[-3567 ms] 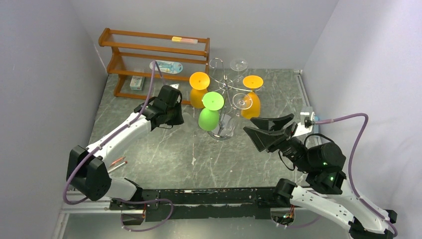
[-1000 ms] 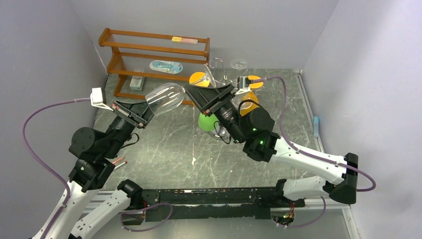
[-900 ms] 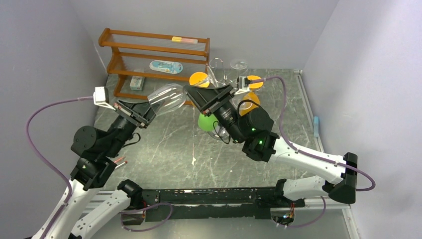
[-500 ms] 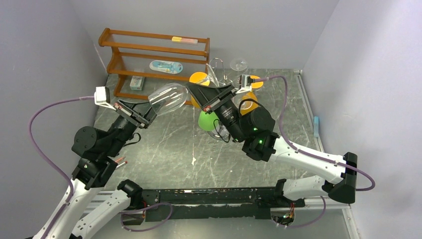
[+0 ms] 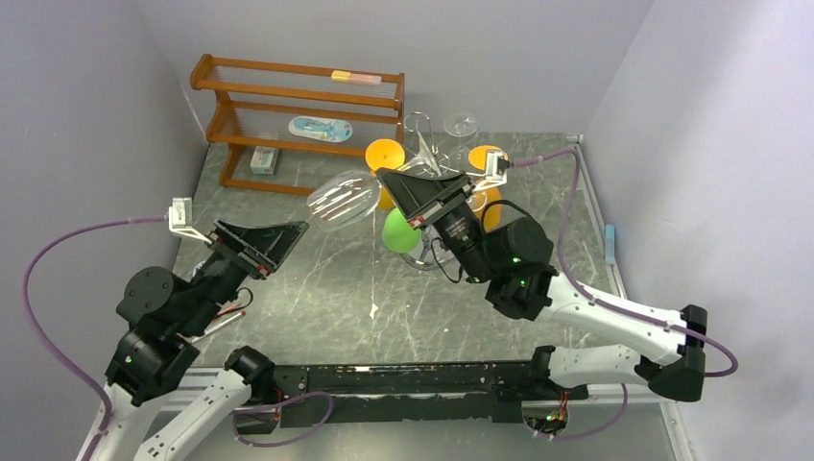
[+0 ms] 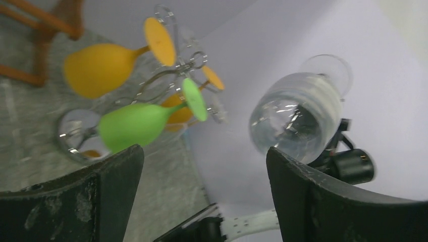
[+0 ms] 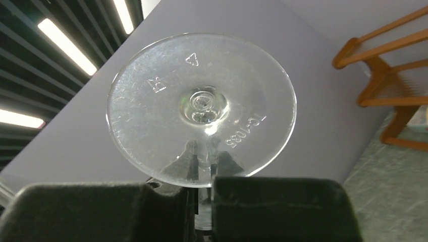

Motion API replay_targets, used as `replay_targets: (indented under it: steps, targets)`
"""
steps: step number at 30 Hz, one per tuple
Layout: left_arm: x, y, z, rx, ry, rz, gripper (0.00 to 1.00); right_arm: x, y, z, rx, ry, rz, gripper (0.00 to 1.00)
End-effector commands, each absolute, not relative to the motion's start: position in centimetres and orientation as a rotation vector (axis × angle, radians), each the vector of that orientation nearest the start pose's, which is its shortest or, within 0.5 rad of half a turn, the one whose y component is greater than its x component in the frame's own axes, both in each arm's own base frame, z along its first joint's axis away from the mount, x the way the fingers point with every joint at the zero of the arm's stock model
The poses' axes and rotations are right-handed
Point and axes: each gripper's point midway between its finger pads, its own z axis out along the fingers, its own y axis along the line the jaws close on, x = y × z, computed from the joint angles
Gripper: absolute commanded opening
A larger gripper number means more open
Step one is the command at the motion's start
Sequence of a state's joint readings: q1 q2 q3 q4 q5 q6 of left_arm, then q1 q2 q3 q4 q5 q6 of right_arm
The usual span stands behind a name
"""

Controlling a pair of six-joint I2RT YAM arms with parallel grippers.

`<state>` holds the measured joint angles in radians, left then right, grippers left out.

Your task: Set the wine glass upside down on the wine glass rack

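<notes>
The clear wine glass (image 5: 343,199) hangs in the air on its side, bowl to the left. My right gripper (image 5: 398,192) is shut on its stem just behind the foot. In the right wrist view the round foot (image 7: 202,108) fills the frame above the closed fingers (image 7: 282,206). My left gripper (image 5: 274,242) stands open and empty, below and left of the bowl, apart from it. Its wrist view shows the bowl (image 6: 295,116) beyond the right finger (image 6: 323,201). The chrome wine glass rack (image 5: 429,161) stands just behind the right gripper.
Orange glasses (image 5: 385,158) and a green glass (image 5: 401,229) hang upside down on the rack, above its mirror base (image 6: 75,133). One clear glass (image 5: 461,125) hangs at the back. A brown wooden shelf (image 5: 298,96) stands at the back left.
The left gripper has let go of the wine glass bowl and drawn back down and left. The right gripper has shut on the stem and carried the glass a little to the right.
</notes>
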<state>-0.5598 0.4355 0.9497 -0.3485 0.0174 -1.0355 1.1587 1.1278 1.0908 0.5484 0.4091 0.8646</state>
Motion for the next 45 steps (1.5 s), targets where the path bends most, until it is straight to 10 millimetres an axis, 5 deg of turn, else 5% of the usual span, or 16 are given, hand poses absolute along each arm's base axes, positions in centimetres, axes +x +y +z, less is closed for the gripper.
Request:
replay_targets:
  steps: [1,9,18,27,34,42,45]
  targets:
    - [14.8,-11.9,38.6,-0.330,1.625,-1.090,0.95,18.1,31.2,51.1,0.112,1.157,1.455,0.00]
    - [8.7,-10.9,46.8,-0.118,1.472,-1.203,0.96,12.9,32.1,48.9,-0.408,1.142,1.370,0.00]
    - [8.7,-13.9,50.8,-0.069,1.454,-1.401,0.91,11.3,34.5,43.6,-0.811,1.120,1.199,0.00]
    - [9.8,-17.7,48.3,-0.068,1.572,-1.628,0.96,11.3,36.4,39.3,-1.047,1.101,1.069,0.00]
    - [10.5,-19.3,44.4,-0.065,1.761,-1.641,0.96,11.3,38.3,37.5,-1.144,1.113,1.024,0.00]
    - [11.5,-19.6,40.6,-0.079,1.903,-1.556,0.68,11.4,40.0,36.1,-1.198,1.146,0.946,0.00]
    - [12.1,-19.3,38.9,-0.117,1.957,-1.494,0.67,11.6,40.2,36.2,-1.190,1.144,0.934,0.00]
